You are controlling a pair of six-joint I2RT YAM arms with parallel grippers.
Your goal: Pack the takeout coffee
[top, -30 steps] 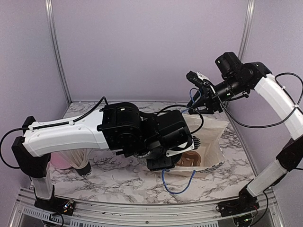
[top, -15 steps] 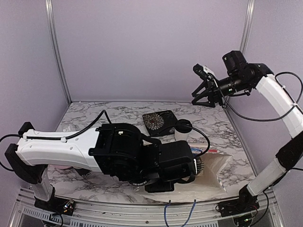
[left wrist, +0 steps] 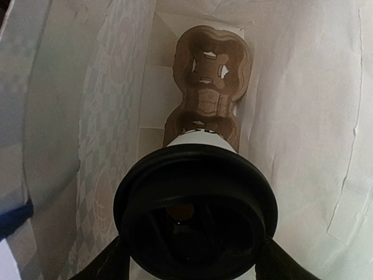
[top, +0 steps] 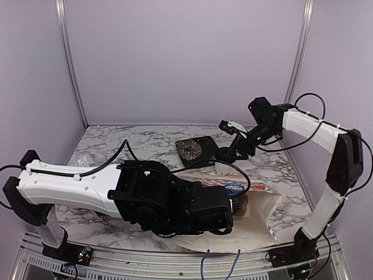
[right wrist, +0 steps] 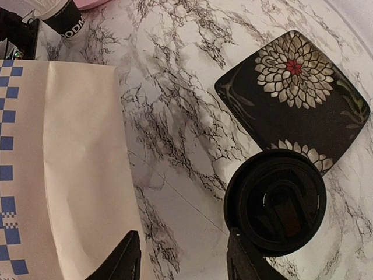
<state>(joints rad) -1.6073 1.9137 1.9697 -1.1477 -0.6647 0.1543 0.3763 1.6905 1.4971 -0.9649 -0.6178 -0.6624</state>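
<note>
The left hand point(left wrist: 192, 265) is at the mouth of the white paper bag point(left wrist: 303, 116) and it grips the first coffee cup point(left wrist: 195, 216). Its two dark fingers point(left wrist: 108, 265) press on the two sides of the cup, just under the wide black lid. The white body of the cup shows only a little beyond the lid. Under it, on the bottom of the bag, lies the brown cardboard tray point(left wrist: 213, 76). The cup is over the nearer hollow of the tray, and the farther hollow is free. I cannot tell if the cup already touches the tray.

In the top view the bag stands on the marble desk point(right wrist: 175, 116), with its mouth up. It has a blue check pattern on the outside.

The right hand point(right wrist: 183, 256) is open and holds nothing; between its fingers only the desk and an edge of the bag are seen. It hangs over the desk, close above the second coffee cup point(right wrist: 274, 201). This cup stands upright with its black lid on, just beside the right finger and at the near corner of the black flower plate point(right wrist: 291, 87). At the far edge of the right wrist view stands a black cup of white sticks point(right wrist: 65, 20), well apart from both coffee cups.
</note>
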